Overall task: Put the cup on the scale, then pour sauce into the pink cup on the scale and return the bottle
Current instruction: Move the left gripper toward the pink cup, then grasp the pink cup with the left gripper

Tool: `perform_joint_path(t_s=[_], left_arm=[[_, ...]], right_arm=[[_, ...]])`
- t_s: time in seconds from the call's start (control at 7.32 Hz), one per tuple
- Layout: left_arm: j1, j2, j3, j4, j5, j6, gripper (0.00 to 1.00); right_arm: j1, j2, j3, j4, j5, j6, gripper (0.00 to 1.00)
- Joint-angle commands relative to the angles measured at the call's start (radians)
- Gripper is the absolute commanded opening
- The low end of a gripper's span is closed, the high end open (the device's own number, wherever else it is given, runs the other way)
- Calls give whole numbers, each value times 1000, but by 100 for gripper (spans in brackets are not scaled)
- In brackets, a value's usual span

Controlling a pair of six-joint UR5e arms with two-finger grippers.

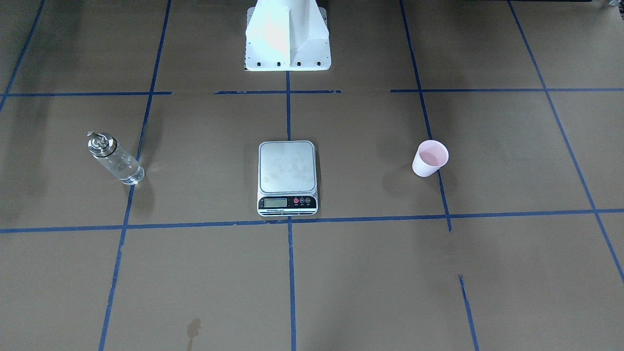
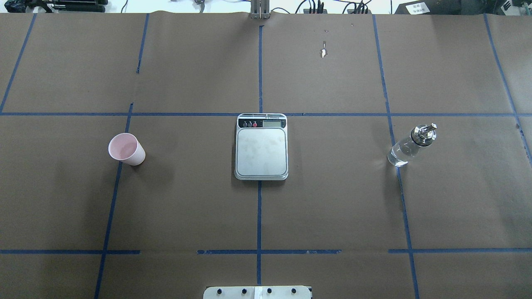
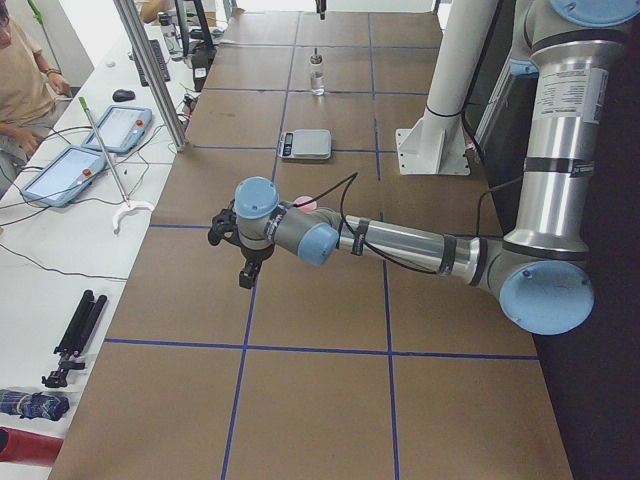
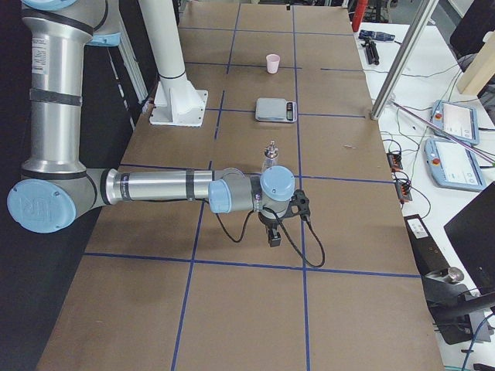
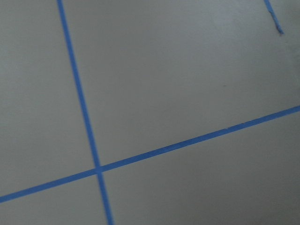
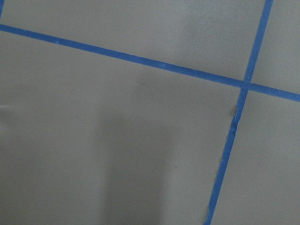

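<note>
The table (image 2: 332,199) carried three things in a row across the middle of the overhead view. The scale (image 2: 261,151) lay flat at the centre with its platform bare. It needed no handling.

The bottle (image 2: 409,147) stood upright at centre right, well apart from the scale. We judged it the heaviest piece, being rigid, smooth glass, so slippery and breakable. The clear sauce (image 2: 400,155) would shift as it tipped. We would take it across the glass body below the metal cap, leaving the spout free.

The cup (image 2: 126,149) stood upright at centre left, on a blue tape line and also well apart from the scale. We judged it very light and soft-walled, easy to crush or tip. A gentle hold low on its side wall, or over the rim, would suit.

In the exterior left view the left arm (image 3: 400,243) reached in low from the right edge, forearm nearly level, the left fingers (image 3: 247,272) pointing down, holding nothing. In the exterior right view the right arm (image 4: 155,187) mirrored it from the left edge, the right fingers (image 4: 272,236) likewise empty. We could not tell whether either pair stood apart or together.
</note>
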Motion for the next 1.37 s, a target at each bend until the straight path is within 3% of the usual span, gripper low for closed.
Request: perform_joint_path(t_s=[0.0, 0.27, 0.55, 0.82, 0.96, 1.23], left_arm=[[252, -89, -100, 1, 129, -398, 100], [341, -112, -148, 23, 167, -452, 94], [423, -122, -125, 47, 181, -467, 89], [438, -117, -121, 49, 196, -486, 82], [441, -119, -101, 52, 196, -503, 71], [494, -123, -89, 70, 210, -544, 68]], right_arm=[[-4, 0, -1, 2, 0, -3, 100], [-5, 0, -1, 2, 0, -3, 100], [-7, 0, -2, 0, 0, -3, 100], [-13, 0, -5, 0, 0, -3, 100], [-13, 0, -4, 0, 0, -3, 100], [-13, 0, -4, 0, 2, -1, 100]])
